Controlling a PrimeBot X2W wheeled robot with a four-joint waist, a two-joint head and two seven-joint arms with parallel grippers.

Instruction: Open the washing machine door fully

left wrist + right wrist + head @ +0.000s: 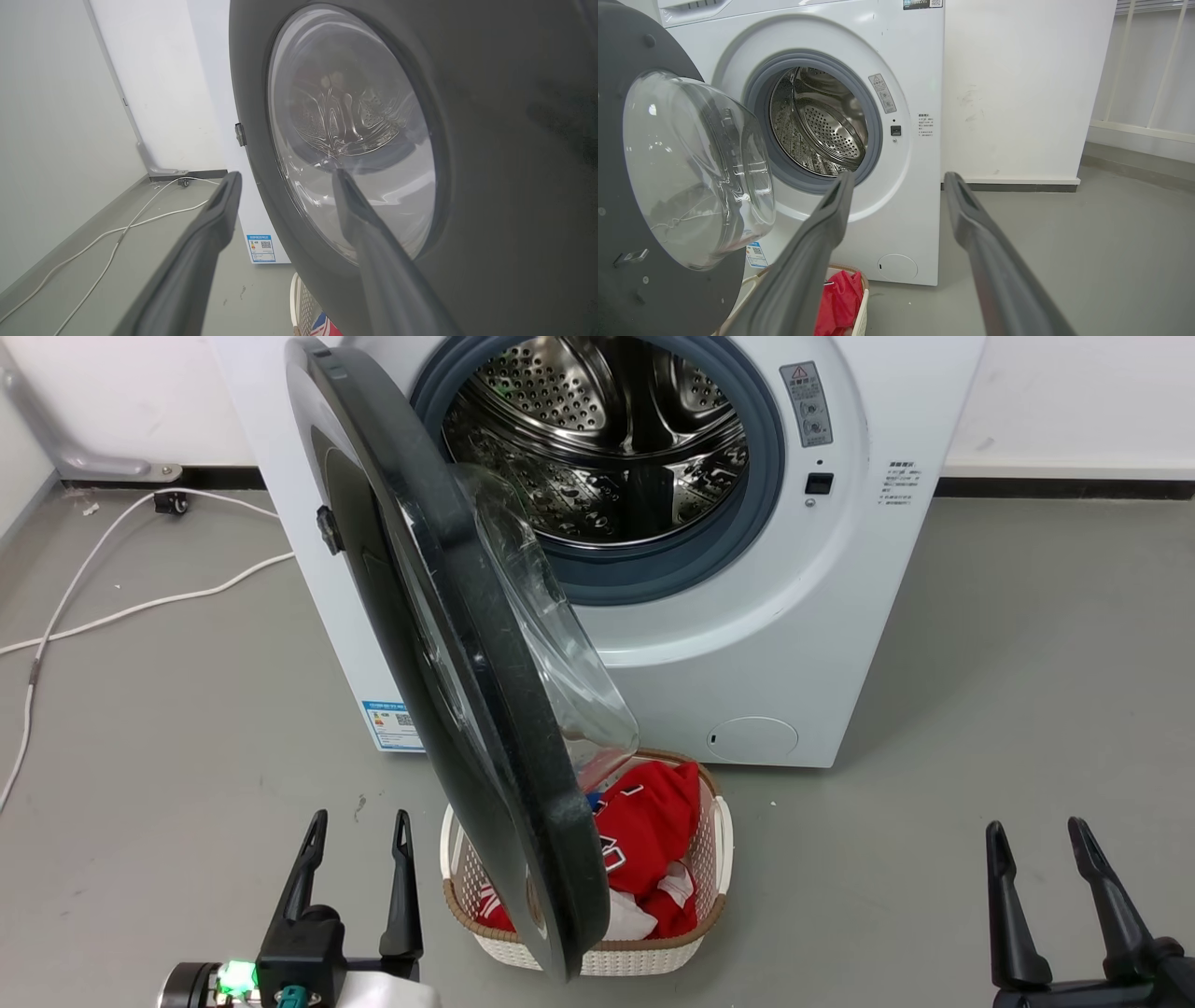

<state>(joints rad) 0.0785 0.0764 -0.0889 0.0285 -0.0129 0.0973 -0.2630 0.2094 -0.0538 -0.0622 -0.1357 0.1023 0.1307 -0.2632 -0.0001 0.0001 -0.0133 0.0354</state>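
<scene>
I see a grey floor (1027, 663) running up to a pale wall, and on it stands a white front-loading washing machine (794, 616) with its round opening uncovered. The washing machine door (448, 644), large and round with a glossy black rim and a clear domed glass centre, stands swung out from its hinge on the machine's left side. From the head camera it is almost edge-on, roughly square to the machine's front, with the glass dome bulging toward the right. Inside the opening a perforated steel drum (607, 439) sits within a grey rubber ring (747, 523).

In front of the machine a white woven plastic basket with a brown rim (597, 957) rests on the floor. The door's lower edge hangs over its left part, and a red garment with white lettering (653, 821) is heaped inside.

My left gripper (361, 817) sits low on the outer side of the door, near it, with a gap between them, its jaws apart and holding nothing. My right gripper (1034, 824) is well off to the right, over bare floor, jaws likewise apart and empty.

A white cable (140, 607) trails across the floor at the left. A small round white service flap (752, 739) sits low on the machine's front.
</scene>
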